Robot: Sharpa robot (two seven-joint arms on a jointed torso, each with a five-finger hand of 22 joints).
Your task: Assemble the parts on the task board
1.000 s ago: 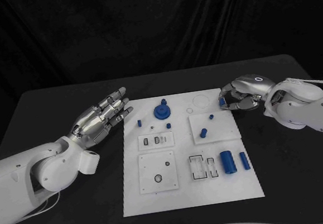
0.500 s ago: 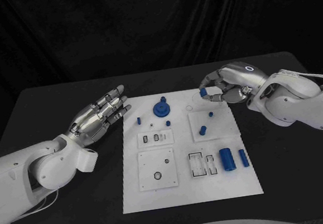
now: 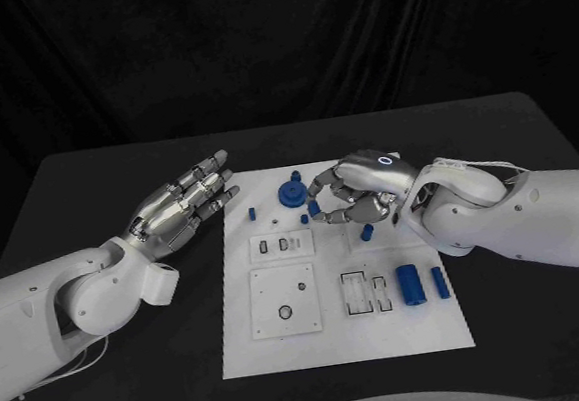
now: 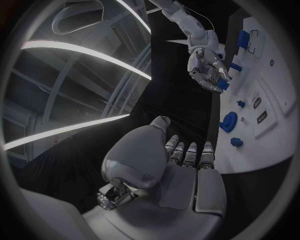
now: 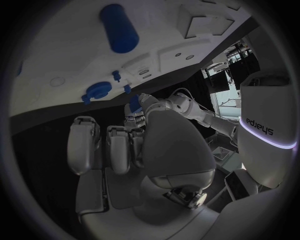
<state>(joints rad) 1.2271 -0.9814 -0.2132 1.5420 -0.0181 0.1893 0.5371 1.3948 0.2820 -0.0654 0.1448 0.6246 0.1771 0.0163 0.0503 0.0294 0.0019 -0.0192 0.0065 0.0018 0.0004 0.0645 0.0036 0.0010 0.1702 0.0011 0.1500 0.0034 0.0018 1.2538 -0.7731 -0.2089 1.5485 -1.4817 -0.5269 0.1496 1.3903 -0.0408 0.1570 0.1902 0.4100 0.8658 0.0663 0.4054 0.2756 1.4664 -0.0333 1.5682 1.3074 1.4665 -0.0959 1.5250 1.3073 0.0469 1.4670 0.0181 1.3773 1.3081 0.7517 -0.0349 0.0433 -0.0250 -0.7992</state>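
Observation:
The white task board point(image 3: 345, 339) lies in the middle of the black table. My right hand point(image 3: 357, 194) hovers over its upper middle with its fingers curled, pinching a small blue part point(image 3: 313, 206) at the fingertips; the left wrist view shows that hand point(image 4: 205, 66) and the part point(image 4: 222, 85) too. Just beside it stands a blue round disc part point(image 3: 291, 197). My left hand point(image 3: 182, 208) is open with fingers stretched out, off the board's top-left corner and holding nothing. Two blue cylinders point(image 3: 408, 287) lie at the board's lower right.
Small blue pegs point(image 3: 252, 219) stand on the board's upper part, and another peg point(image 3: 367, 233) sits by my right forearm. White raised plates point(image 3: 284, 304) and black-outlined slots point(image 3: 365, 296) fill the board's lower half. Bare black table lies on both sides.
My right hand has moved left from the board's top-right edge to its upper middle, carrying the small blue part. My left hand has stayed in place.

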